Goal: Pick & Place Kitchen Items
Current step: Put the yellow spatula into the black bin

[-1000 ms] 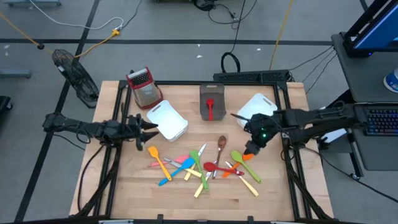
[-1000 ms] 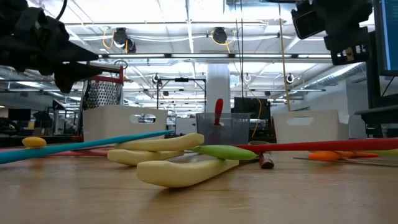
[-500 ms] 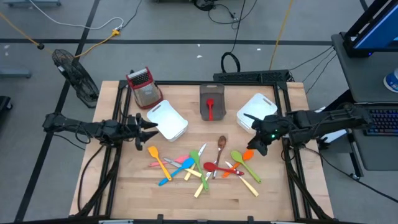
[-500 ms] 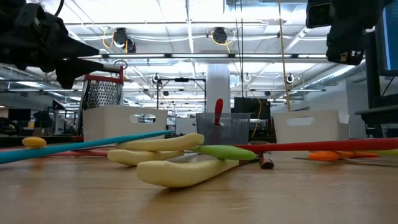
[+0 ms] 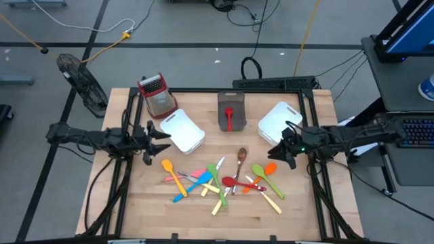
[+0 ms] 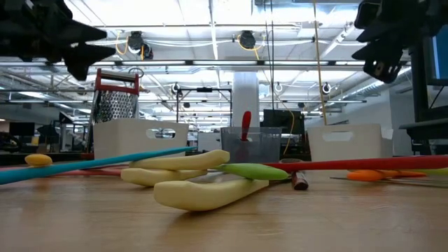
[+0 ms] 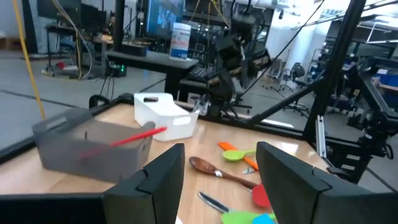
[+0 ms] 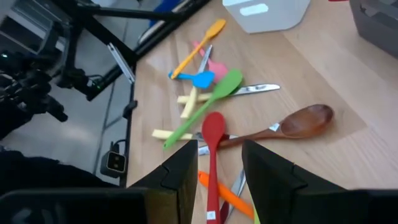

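Glossy plastic spoons (image 5: 224, 179), slender handles

Left tool (image 5: 163, 134) at 9 o'clock, fingers parted, empty, raised. Right tool (image 5: 277, 148) at 3 o'clock, fingers parted, empty, raised.

A robotics laboratory is shown. A wooden table (image 5: 224, 203) in a black metal frame (image 5: 203, 90) is set on grey floor strewn with cables (image 5: 88, 30); exposed ceiling pipework (image 6: 210, 63) and monitors (image 7: 158, 15) are seen beyond.
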Tool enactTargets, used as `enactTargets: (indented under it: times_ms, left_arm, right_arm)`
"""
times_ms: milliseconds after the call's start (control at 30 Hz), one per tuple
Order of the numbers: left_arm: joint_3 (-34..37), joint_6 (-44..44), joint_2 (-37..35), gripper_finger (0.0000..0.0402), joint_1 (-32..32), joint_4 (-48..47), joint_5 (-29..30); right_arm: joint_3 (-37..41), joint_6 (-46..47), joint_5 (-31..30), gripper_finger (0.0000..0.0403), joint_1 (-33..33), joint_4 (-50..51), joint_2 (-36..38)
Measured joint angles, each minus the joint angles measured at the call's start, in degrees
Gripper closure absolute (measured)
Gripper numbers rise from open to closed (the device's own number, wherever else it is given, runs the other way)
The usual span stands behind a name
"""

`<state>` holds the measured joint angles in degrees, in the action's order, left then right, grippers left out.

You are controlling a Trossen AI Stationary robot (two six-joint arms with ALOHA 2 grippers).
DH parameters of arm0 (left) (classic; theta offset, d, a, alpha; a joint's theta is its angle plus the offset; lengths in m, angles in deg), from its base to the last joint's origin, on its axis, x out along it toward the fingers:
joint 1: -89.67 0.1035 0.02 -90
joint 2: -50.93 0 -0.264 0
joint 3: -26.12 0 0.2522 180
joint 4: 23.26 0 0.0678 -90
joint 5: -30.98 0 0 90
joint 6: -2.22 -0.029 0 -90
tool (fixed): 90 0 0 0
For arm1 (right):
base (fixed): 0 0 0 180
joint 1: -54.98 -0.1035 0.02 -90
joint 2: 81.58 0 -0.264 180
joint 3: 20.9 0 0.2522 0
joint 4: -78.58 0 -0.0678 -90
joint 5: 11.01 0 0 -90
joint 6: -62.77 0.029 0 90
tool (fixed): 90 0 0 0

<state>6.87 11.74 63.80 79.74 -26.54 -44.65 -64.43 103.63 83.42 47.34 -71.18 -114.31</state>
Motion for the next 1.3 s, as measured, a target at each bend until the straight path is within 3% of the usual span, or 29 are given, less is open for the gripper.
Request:
enactTargets:
  times_ms: [200, 433, 800, 1100, 1300]
  left_arm:
    - [-6.75, -0.39, 6.38, 0.0197, 0.00, -5.41, -0.91]
    - [-17.99, 0.69, 19.38, 0.0197, 0.00, -16.18, -1.47]
    - [-34.14, 2.45, 40.38, 0.0197, 0.00, -20.66, -5.49]
    - [-48.58, 6.16, 55.97, 0.0197, -0.04, -38.11, -10.94]
    - [-49.54, 14.75, 60.71, 0.0197, -0.02, -30.46, -11.63]
  right_arm:
    - [5.11, -0.15, -0.15, 0.0286, 0.02, -5.52, 4.90]
    - [6.75, -3.06, -1.73, 0.0285, 0.02, -6.00, 11.17]
    - [6.75, -11.51, -3.19, 0.0288, 0.02, -5.96, 19.06]
    - [6.75, -16.48, -6.03, 0.0289, 0.04, -5.79, 20.05]
    - [6.75, -16.50, -5.97, 0.0289, 0.04, -5.61, 20.05]
